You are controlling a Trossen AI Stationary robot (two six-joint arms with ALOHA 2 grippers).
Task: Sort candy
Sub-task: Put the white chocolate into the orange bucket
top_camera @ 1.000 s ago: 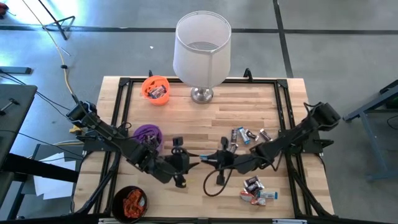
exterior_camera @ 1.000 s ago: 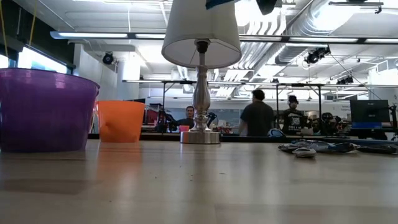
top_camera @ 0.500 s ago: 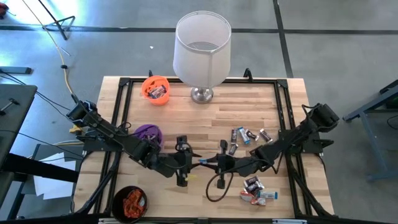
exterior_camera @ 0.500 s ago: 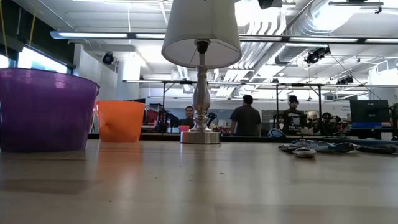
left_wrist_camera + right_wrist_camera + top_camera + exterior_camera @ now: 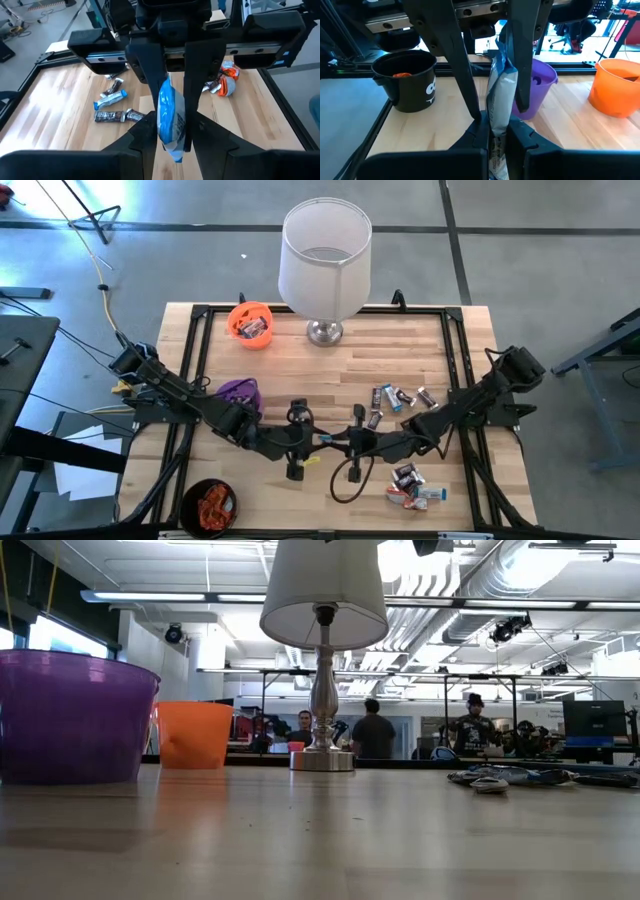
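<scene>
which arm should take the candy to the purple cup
Left, probably. Both pincers, left and right, meet at one blue-white candy mid-table, a likely handover. The purple cup sits beside the left arm.

Overhead, table-level and two facing wrist cameras share the table.

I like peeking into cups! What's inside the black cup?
The black cup holds a heap of orange-red wrapped candy, seen from above. The right wrist view shows only an orange bit over the rim. Anything underneath that heap is covered.
</scene>
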